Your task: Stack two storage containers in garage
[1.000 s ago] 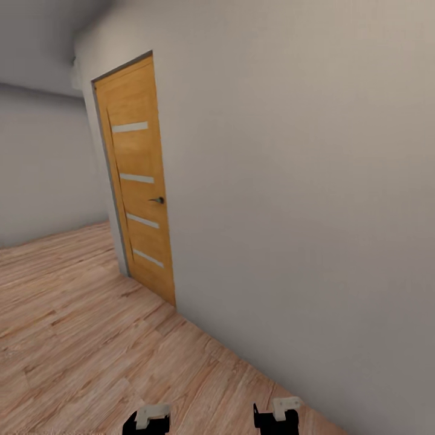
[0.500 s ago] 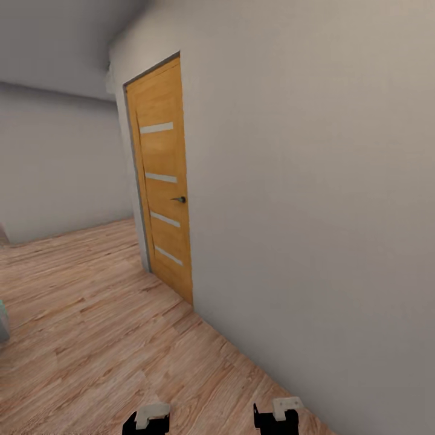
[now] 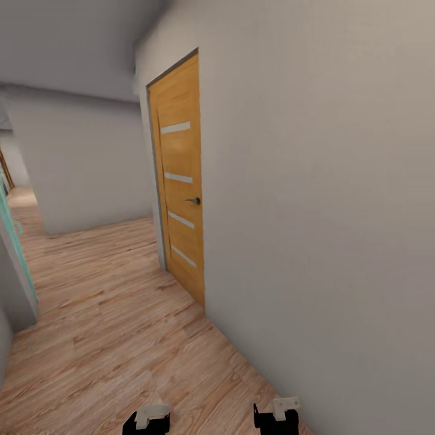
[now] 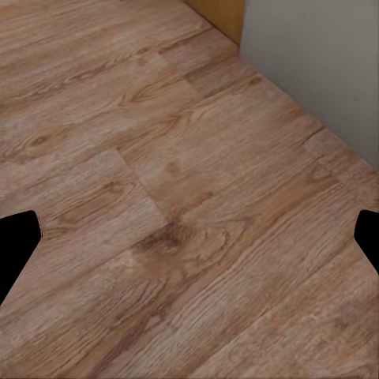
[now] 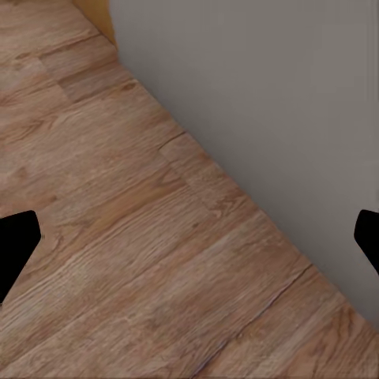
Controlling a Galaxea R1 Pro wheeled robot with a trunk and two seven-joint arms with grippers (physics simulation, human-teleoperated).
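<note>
I am in a hallway with a light wood plank floor (image 3: 109, 338). The two storage containers are out of view. At the bottom edge of the head view my left gripper (image 3: 148, 420) and right gripper (image 3: 278, 415) hang low over the planks. In the left wrist view the left gripper (image 4: 193, 241) is open, its dark fingertips (image 4: 16, 245) wide apart with bare planks between them. The right gripper (image 5: 193, 241) is open as well, over planks at the foot of a grey wall (image 5: 268, 95).
A shut orange-wood door (image 3: 181, 181) with frosted strips and a dark handle (image 3: 193, 200) sits in the grey-white wall (image 3: 332, 211) on my right. A teal-edged panel (image 3: 18, 254) stands at the left. Ahead, a wall (image 3: 84, 163) crosses the hallway, which runs on at the far left.
The camera has turned left: the door now sits further right in the picture, and more hallway with the teal-edged panel has come into sight. Both grippers keep their pose.
</note>
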